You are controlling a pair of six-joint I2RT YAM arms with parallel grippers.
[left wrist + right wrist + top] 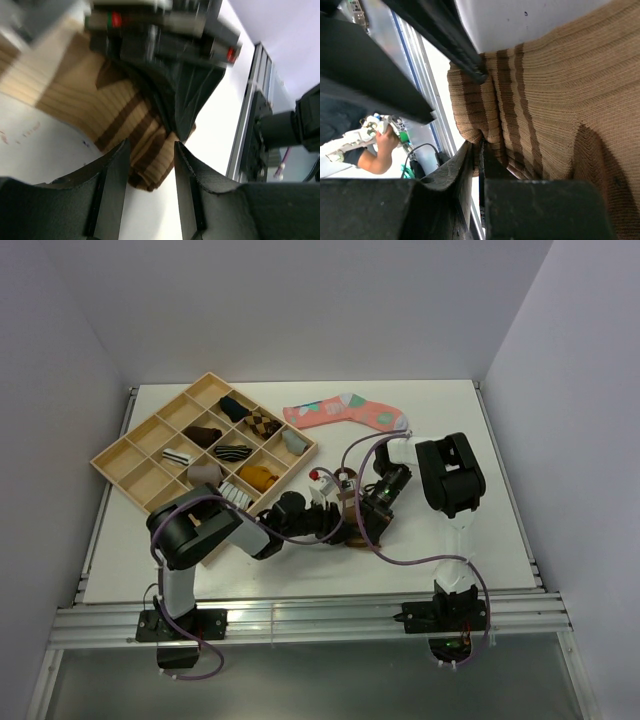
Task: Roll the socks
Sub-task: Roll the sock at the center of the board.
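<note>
The brown sock with tan bands [350,510] lies mid-table between my two grippers. In the left wrist view its folded end [145,167] sits between my left gripper's [150,145] open fingers, touching one finger [112,175] and apart from the other. My right gripper [479,147] is shut on a fold of the brown sock [555,90] at its edge. In the top view the left gripper [335,523] and right gripper [362,520] nearly meet. A white black-striped sock piece [233,491] shows at the tray's near corner, partly behind my left arm.
A wooden compartment tray [150,418] with several rolled socks stands at the back left. A coral-pink sock with teal patches [345,412] lies flat at the back centre. Cables loop around both arms. The table's near edge rail [320,615] runs below the grippers.
</note>
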